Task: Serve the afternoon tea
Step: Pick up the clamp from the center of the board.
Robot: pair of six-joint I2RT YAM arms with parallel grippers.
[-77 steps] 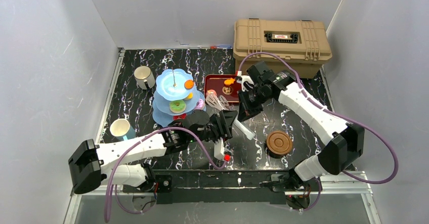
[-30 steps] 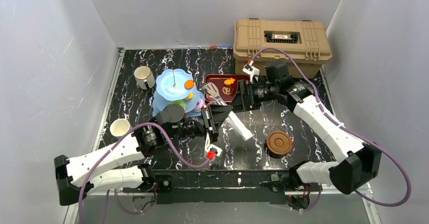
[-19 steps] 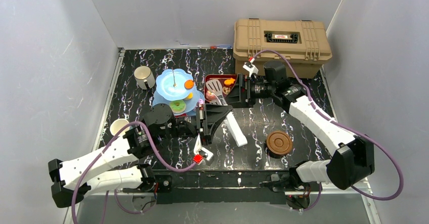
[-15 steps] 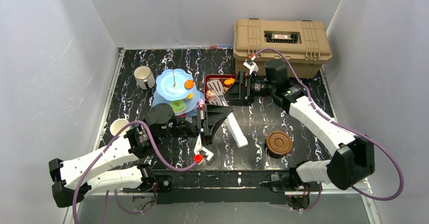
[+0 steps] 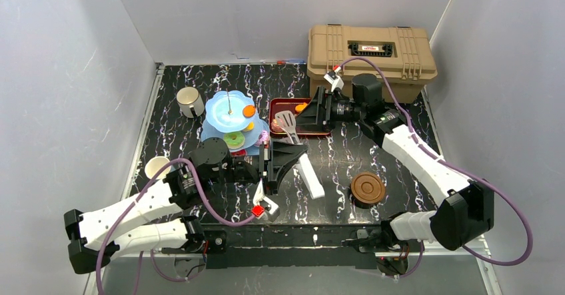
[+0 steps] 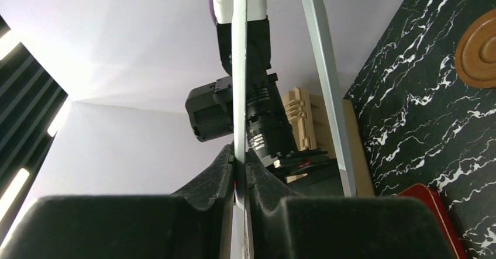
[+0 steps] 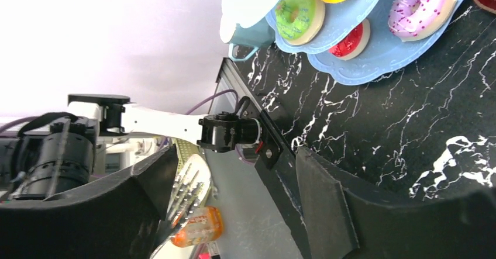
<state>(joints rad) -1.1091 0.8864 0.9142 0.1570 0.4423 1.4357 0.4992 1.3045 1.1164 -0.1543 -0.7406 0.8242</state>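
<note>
The light blue three-tier stand point(image 5: 228, 112) holds several toy donuts point(image 7: 299, 13) and stands left of centre. My left gripper point(image 5: 295, 150) is shut on one blade of the metal tongs point(image 6: 239, 66), whose slotted head point(image 5: 288, 119) hovers over the dark red tray point(image 5: 274, 102). An orange cake point(image 7: 202, 227) lies right by that head. My right gripper point(image 5: 318, 112) stands open over the tray's right end, with the tongs' head close to one finger point(image 7: 149, 180). The silvery cup point(image 5: 190, 101), the white-and-teal cup point(image 5: 160, 169) and the stacked brown saucers point(image 5: 368, 188) rest on the table.
A tan plastic case point(image 5: 370, 52) fills the back right corner, just behind my right wrist. White walls close in on the left, right and back. The black marble tabletop point(image 5: 400, 175) shows around the saucers.
My right gripper has pulled back towards the case and its jaws have opened wide. The tongs' head has risen over the tray as my left arm shifted slightly left.
</note>
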